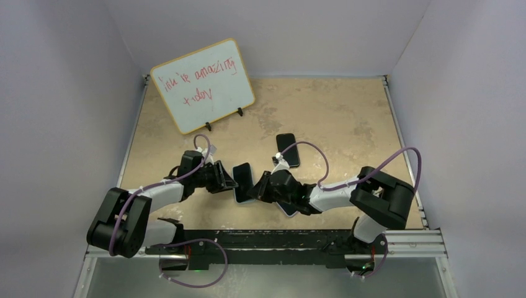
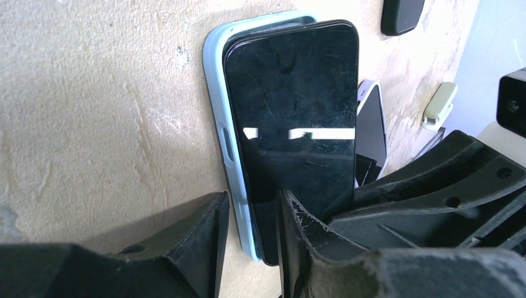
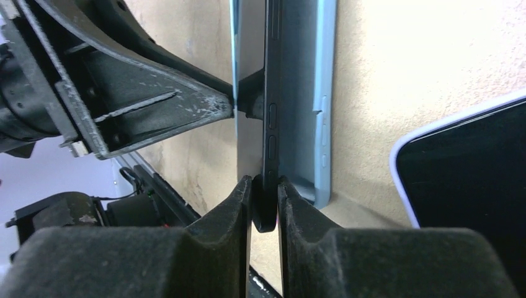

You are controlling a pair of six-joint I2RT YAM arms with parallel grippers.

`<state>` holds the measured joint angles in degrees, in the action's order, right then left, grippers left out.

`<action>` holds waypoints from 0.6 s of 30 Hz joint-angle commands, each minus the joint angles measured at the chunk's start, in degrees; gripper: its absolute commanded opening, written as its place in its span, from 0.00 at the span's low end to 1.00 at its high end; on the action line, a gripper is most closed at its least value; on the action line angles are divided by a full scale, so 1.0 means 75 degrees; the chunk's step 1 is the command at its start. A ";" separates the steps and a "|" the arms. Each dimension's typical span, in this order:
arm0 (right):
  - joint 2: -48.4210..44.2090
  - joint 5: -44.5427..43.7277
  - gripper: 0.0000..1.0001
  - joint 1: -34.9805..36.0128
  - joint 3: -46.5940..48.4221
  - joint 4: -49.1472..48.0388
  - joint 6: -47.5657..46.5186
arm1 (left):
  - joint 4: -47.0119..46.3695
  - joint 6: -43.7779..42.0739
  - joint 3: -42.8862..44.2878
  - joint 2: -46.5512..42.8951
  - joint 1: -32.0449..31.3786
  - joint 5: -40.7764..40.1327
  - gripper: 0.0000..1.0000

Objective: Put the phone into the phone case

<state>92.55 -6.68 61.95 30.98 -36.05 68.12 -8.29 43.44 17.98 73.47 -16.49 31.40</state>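
Phone (image 3: 271,105) half-seated in pale blue case (image 3: 307,93), pinched edgewise by right hand (image 3: 265,202); left hand (image 2: 253,226) straddles the case's long edge, fingers still apart.

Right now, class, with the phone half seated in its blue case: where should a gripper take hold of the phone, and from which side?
Probably by its thin side edges near one end, where the phone stands proud of the blue case. Come in end-on along its length, as the right gripper does, its fingers flanking the slim edge; the glass face stays clear for pressing.
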 commanded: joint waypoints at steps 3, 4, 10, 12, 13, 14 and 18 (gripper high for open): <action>0.0015 0.0304 0.19 0.0048 0.0023 -0.0053 -0.0315 | -0.0477 -0.0197 -0.0100 0.0181 0.0052 0.0162 0.35; 0.0155 0.0402 0.20 0.0057 0.0012 -0.0092 -0.0334 | -0.0479 -0.0216 -0.0100 0.0206 0.0053 0.0197 0.34; 0.0814 0.0869 0.13 0.0060 0.0035 -0.0522 -0.0271 | -0.0482 -0.0222 -0.0202 0.0235 0.0049 0.0257 0.27; 0.0859 0.0878 0.09 0.0059 0.0225 -0.0238 -0.0357 | -0.0513 -0.0129 -0.0247 0.0226 0.0043 0.0361 0.25; 0.0857 0.0879 0.08 0.0060 0.0298 -0.0149 -0.0423 | -0.0547 -0.0072 -0.0293 0.0208 0.0043 0.0409 0.25; 0.0830 0.0879 0.08 0.0066 0.0344 -0.0056 -0.0476 | -0.0598 -0.0013 -0.0334 0.0185 0.0043 0.0441 0.24; 0.0516 0.0629 0.15 0.0057 0.0449 0.0650 -0.0565 | -0.0743 0.0171 -0.0465 0.0162 0.0043 0.0499 0.21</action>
<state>96.07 -2.85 61.08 31.68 -38.81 67.40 -12.03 43.40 16.25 74.59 -15.70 32.60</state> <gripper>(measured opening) 0.190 0.234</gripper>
